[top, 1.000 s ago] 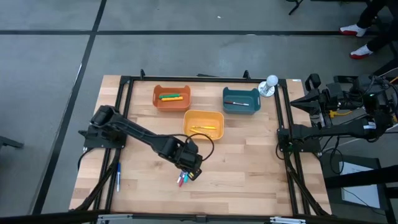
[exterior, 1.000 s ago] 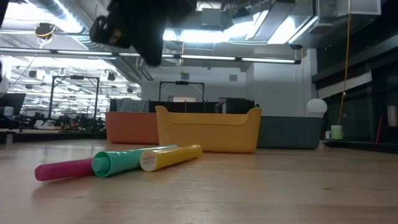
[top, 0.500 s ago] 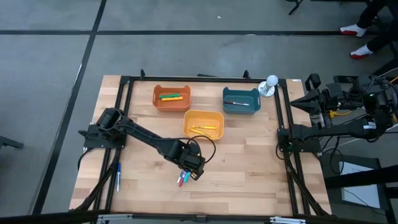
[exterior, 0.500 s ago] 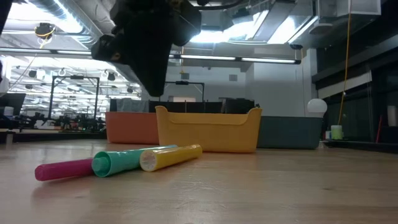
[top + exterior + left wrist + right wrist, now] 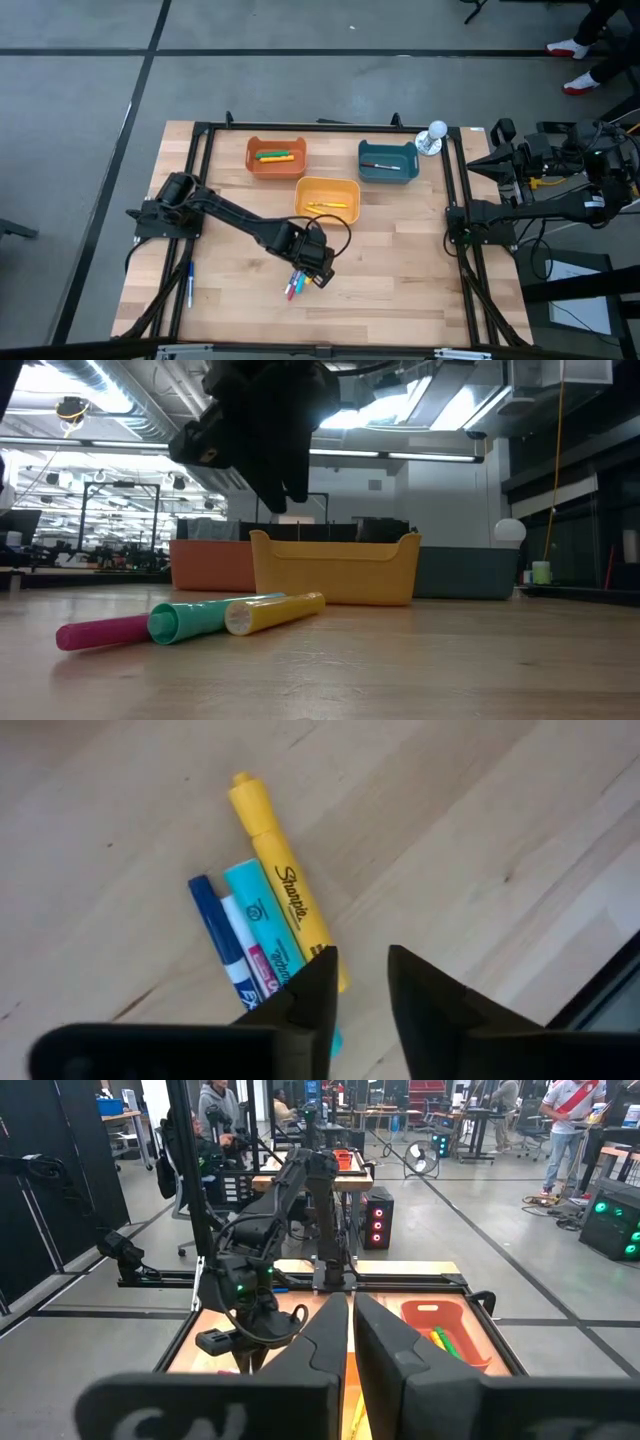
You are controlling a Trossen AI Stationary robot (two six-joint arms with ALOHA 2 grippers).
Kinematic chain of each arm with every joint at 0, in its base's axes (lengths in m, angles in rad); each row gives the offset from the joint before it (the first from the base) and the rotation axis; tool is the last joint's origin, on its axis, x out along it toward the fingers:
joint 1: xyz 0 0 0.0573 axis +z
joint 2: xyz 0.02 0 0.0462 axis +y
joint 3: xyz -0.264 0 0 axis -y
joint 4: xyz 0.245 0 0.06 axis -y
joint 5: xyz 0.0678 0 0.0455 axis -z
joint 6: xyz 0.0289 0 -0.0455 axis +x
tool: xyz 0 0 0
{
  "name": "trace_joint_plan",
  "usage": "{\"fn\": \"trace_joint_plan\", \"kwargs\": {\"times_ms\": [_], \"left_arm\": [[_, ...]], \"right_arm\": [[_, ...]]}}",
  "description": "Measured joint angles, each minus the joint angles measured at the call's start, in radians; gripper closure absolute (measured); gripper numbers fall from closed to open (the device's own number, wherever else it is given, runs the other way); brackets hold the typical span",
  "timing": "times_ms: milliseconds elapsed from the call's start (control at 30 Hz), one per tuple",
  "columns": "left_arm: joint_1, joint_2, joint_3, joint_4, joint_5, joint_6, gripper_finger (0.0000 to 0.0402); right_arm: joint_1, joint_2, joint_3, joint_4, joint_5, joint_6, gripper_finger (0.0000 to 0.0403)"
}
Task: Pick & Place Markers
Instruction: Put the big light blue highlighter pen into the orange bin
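Loose markers (image 5: 294, 284): bunched side by side on bare wood near the table's front edge, touching along their lengths, long axes roughly parallel and running from front-left to back-right in the high view
Yellow marker (image 5: 281, 898): longest of the bunch in the left wrist view, capped tip aimed away from the fingers, "Sharpie" lettered along the barrel; in the low view lies flat, round end toward the camera (image 5: 270, 612)
Teal marker (image 5: 266, 925): pressed against the yellow one, same heading; open-looking round end faces the low camera (image 5: 195, 619)
Blue marker (image 5: 221, 938): thinner, dark cap pointing away from the fingers, on the teal one's far side from the yellow
Pink marker (image 5: 100, 631): flat on the wood at the outer edge of the bunch in the low view
Left gripper (image 5: 318, 273): above the bunch's back-right end, clear of the wood in the low view; fingers (image 5: 306, 1000) slightly parted with a narrow gap, holding nothing
Blue pen (image 5: 190, 284): alone at the table's left front, just inside the frame rail, long axis front to back
Yellow bin (image 5: 327, 199): behind the bunch, mid-table, a yellow marker lying crosswise inside
Orange bin (image 5: 276, 156): further back, left; green and yellow markers crosswise inside
Teal bin (image 5: 388, 161): further back, right; one red marker crosswise inside
Right gripper (image 5: 351, 1342): parked off the table's right side, fingers nearly closed with only a thin slit between, holding nothing
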Motion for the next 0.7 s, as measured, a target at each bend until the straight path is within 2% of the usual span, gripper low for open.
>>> {"fn": "trace_joint_plan", "kwargs": {"times_ms": [167, 300, 700], "left_arm": [[0.008, 0.000, 0.000, -0.004, -0.006, -0.015, 0.0273], [0.019, 0.000, -0.017, -0.002, -0.006, -0.025, 0.0256], [0.053, 0.001, -0.049, -0.003, 0.016, -0.065, 0.0261]], "right_arm": [[0.000, 0.000, 0.000, 0.000, 0.000, 0.000, 0.0379], [0.000, 0.000, 0.000, 0.000, 0.000, 0.000, 0.0379], [0.000, 0.000, 0.000, 0.000, 0.000, 0.000, 0.0379]]}}
